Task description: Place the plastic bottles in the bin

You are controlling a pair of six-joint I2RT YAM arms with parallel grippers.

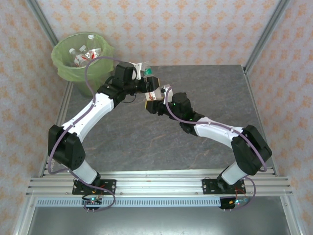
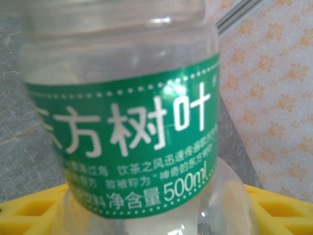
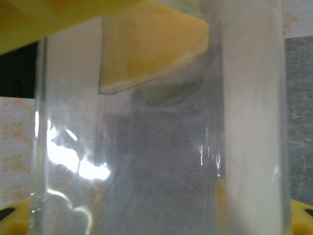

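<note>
Handover step, I reckon. My right gripper (image 1: 157,95) is clamped on the clear green-label bottle (image 2: 122,122) above mid-table. The left gripper (image 1: 144,81) is around it, can't tell if it's gripping. Next: firm left hold, right lets go, swing to the bin (image 1: 63,56).

Bin (image 1: 62,62) at upper left, bottles (image 1: 82,55) inside; 1 bottle (image 1: 149,74) at upper centre between left claw (image 1: 142,78) and right claw (image 1: 156,96), above worktop (image 1: 215,93).
</note>
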